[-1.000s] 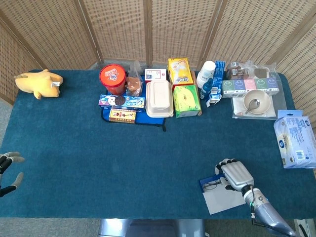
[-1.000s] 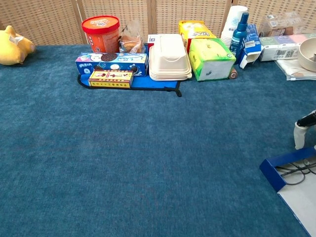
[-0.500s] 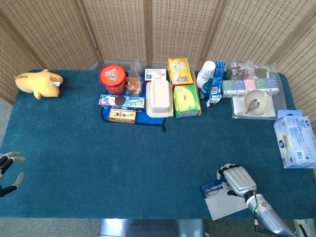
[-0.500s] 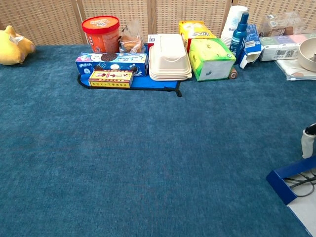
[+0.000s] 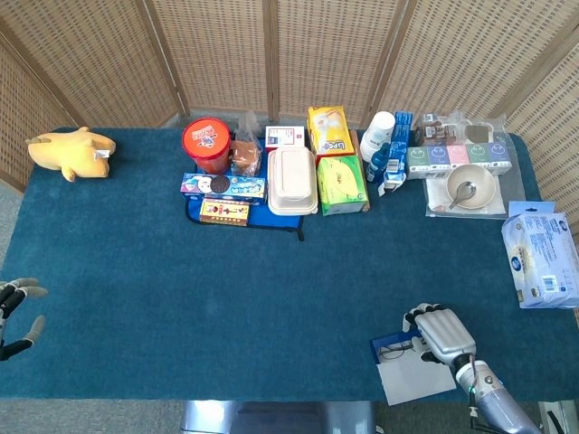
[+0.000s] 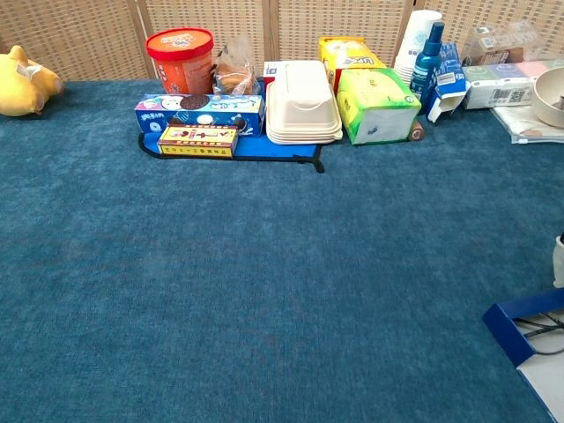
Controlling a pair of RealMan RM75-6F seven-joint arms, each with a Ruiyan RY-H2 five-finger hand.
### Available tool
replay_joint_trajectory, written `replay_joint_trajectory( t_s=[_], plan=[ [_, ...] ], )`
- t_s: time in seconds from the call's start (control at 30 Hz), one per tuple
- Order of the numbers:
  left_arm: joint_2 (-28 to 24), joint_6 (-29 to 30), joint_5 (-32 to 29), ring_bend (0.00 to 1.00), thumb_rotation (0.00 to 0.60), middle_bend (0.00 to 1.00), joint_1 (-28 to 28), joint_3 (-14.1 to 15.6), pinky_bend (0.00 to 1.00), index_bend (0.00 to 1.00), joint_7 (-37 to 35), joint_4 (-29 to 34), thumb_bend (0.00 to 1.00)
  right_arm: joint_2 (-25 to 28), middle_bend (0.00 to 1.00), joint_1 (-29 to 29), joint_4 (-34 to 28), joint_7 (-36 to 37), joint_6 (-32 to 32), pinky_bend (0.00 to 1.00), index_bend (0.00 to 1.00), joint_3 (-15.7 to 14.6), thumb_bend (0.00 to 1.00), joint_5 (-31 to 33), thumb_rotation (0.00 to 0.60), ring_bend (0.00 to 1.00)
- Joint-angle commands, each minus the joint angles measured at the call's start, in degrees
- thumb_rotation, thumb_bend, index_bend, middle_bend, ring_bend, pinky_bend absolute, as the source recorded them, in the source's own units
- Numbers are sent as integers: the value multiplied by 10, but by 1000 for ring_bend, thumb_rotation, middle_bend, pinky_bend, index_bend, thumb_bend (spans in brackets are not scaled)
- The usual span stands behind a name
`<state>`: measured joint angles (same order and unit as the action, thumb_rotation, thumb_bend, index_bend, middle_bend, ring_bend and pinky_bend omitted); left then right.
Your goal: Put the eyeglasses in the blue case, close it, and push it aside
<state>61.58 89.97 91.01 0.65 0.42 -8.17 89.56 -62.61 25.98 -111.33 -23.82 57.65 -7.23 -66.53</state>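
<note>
The blue case (image 5: 391, 347) lies open at the table's (image 5: 271, 298) near edge, well in front of the green tissue box (image 5: 341, 184), its pale lid flap spread toward the viewer. The eyeglasses (image 5: 395, 351) rest inside it. The right hand (image 5: 441, 332) lies palm-down over the case's right end, fingers curled; whether it grips anything cannot be told. The left hand (image 5: 15, 307), far to the left of the case, holds nothing, fingers apart. Judged step: glasses placed, closing not yet done. The next move calls for folding the lid over. Writing on the packages is too small to read.
</note>
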Motion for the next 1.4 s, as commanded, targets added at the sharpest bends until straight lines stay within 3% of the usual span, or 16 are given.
replay_joint_trajectory(
  t_s=[0.03,0.43,0.7,1.03,1.4],
  plan=[
    [0,0,0,298,598,297,1,0,219,363,0,0,340,3,348,-2,-3,-2,1,277,396,0,558,2,600,225],
    [2,-1,0,298,598,296,2,-1,219,362,-3,-3,340,16,348,-18,-12,0,11,278,396,-3,560,11,600,227],
    [2,1,2,298,596,293,3,-1,218,362,-5,-4,340,11,346,-13,-1,11,11,279,391,15,556,-12,600,227],
    [-3,11,1,298,598,293,-5,1,218,361,-11,-7,340,4,346,19,14,1,-44,279,389,28,559,31,600,227],
    [0,7,3,297,597,292,-1,0,218,360,-14,-11,339,12,346,12,7,-11,-36,279,391,15,559,70,600,227]
  ],
)
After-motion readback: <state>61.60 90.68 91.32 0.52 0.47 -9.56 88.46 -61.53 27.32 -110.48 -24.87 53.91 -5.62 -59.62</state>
